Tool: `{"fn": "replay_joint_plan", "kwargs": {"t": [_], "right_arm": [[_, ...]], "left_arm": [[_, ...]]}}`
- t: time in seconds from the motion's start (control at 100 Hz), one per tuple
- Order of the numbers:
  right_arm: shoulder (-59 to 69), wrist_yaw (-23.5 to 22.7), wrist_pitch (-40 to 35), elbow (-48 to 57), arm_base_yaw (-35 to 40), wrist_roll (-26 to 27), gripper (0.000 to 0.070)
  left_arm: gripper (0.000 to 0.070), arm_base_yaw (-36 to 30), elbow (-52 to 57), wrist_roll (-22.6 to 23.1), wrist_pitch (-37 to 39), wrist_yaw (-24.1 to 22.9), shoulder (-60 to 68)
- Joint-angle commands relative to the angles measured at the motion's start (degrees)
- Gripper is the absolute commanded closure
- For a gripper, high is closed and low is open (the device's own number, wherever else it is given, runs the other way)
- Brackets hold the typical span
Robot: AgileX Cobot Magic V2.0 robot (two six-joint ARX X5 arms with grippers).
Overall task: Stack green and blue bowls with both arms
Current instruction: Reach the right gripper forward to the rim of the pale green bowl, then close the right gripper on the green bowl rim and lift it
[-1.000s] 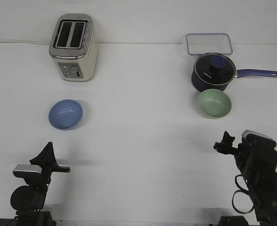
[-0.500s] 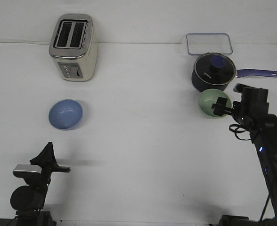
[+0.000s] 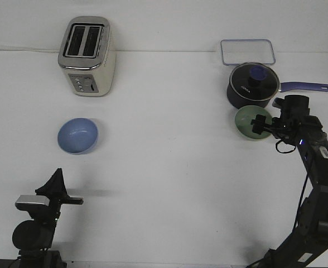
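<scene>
The right gripper [image 3: 259,124] is poised over the green bowl [image 3: 249,123] at the table's 2 o'clock; it is open, but how wide cannot be told. Grasping is judged the step in hand; closing on the rim is called for next. The glossy blue bowl [image 3: 77,135] sits at 9 o'clock, the left gripper [image 3: 56,180] parked nearby.

Bright, even overhead light washed out the white counter [image 3: 164,167]. Shadows were soft and faint. The picture looked slightly soft and grainy.
</scene>
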Motion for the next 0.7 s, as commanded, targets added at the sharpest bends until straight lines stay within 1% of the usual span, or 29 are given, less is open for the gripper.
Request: {"fn": "replay_joint_plan", "kwargs": {"t": [0.0,0.09,0.12,0.17,0.19,0.25,0.53,0.69], "right_arm": [[1.95,-0.28,1.03,1.42,0.04,-1.01,0.0237],[2.99,-0.35,1.62,1.42,0.04,-1.60,0.0327],[3.39,-0.57,1.75,1.42,0.04,-1.79,0.0403],[3.61,-0.76,1.70,1.42,0.04,-1.99,0.0556],[3.76,-0.92,1.77,1.42,0.04,-1.99,0.0604],[3.87,-1.33,1.86,1.42,0.04,-2.03,0.0699],[1.92,-1.84,1.79,1.64,-0.81,-2.29,0.0700],[-3.78,-5.68,-0.37,1.64,-1.33,-2.38,0.0700]], "left_arm": [[0.0685,-0.11,-1.07,0.07,0.57,0.13,-0.04],[0.0685,-0.11,-1.07,0.09,0.57,0.13,-0.04],[0.0685,-0.11,-1.07,0.07,0.57,0.13,-0.04],[0.0685,-0.11,-1.07,0.07,0.57,0.13,-0.04],[0.0686,-0.11,-1.07,0.09,0.57,0.13,-0.02],[0.0685,-0.11,-1.07,0.09,0.57,0.13,-0.02],[0.0685,-0.11,-1.07,0.07,0.57,0.13,-0.04],[0.0685,-0.11,-1.07,0.09,0.57,0.13,-0.04]]}}
